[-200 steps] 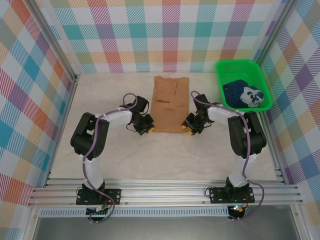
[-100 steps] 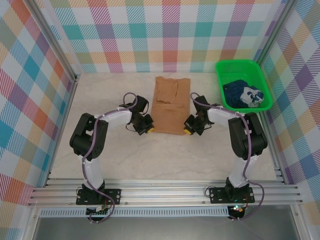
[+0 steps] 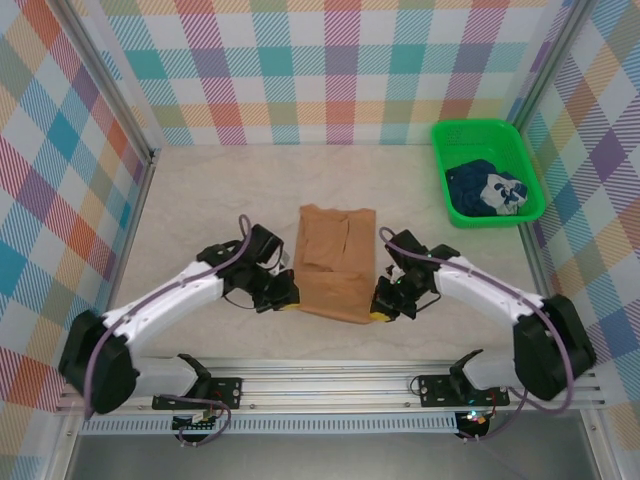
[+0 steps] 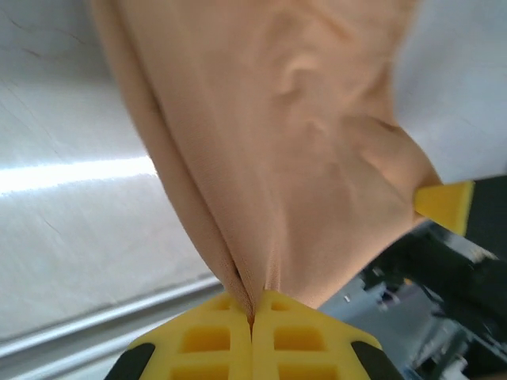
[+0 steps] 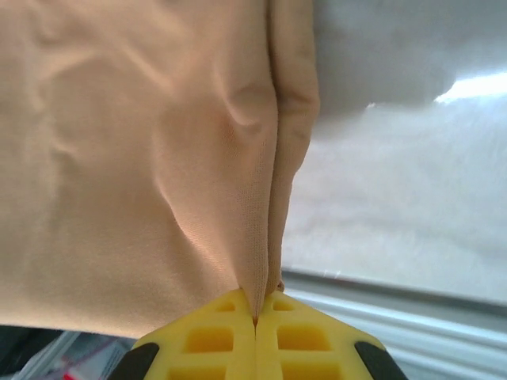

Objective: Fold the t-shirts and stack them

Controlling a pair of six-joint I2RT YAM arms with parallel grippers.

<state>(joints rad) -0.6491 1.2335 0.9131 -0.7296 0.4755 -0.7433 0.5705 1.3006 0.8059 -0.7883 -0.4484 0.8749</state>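
Gripping the tan shirt point(image 3: 335, 262) at its two near corners: my left end effector point(image 4: 252, 317) is clamped tight on the left corner and my right end effector point(image 5: 255, 317) on the right, with cloth pinched between the yellow pads in both wrist views. The shirt sits mid-bench point(image 3: 200, 200) between my arms. Its far end lies flat, and the near edge looks raised off the surface, though I can't be sure from above. Progress, as I judge it: early to middle. This shirt already looks narrowed into a long rectangle with the sleeves tucked in, so the side folds seem done. What's left is bringing the near edge over to the far edge to halve it, then flattening it. The navy shirt point(image 3: 480, 185) is crumpled in the green basket point(image 3: 485, 128) at the far right, well apart from the tan one, unfolded. It needs pulling out, spreading, folding and stacking, so most of the task remains. Tan shirt's look: plain tan-brown side up, no print showing. A faint layered outline shows near the far end, with soft ripples across the panel and sharp creases running into each pinch. The navy one is bunched, with white print showing on top.
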